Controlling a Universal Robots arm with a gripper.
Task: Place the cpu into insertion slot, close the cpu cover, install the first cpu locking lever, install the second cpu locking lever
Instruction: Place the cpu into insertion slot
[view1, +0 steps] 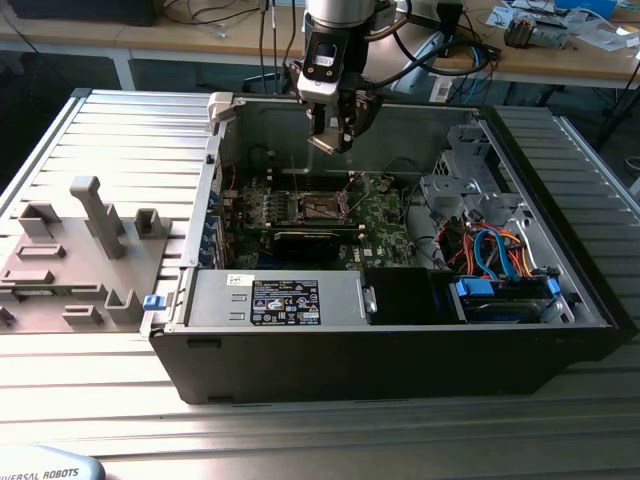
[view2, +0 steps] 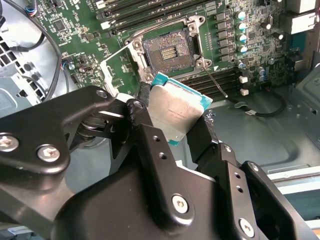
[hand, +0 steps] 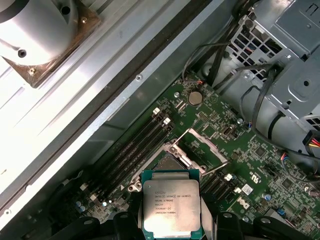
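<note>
Above the open computer case (view1: 400, 350), the hand (view1: 333, 138) is clamping the cpu (hand: 171, 207) by two opposite edges, holding it clear of the insertion slot (view2: 167, 50). Any misalignment or tilt while lowering is likely risking a corner catching the slot's rim and damaging its contacts.

print on cpu (hand: 172, 207), sticker (view1: 284, 301) on power supply (view1: 340, 296)

looks like a robotics lab or workshop to me. an opened-up desktop pc case (view1: 400, 370) sits on a ribbed aluminium table (view1: 330, 435), a robot arm (view1: 340, 15) hangs over it, a grey fixture plate (view1: 70, 262) lies beside it, and the wooden workbench (view1: 580, 62) at the back is littered with cables (view1: 455, 55).
</note>
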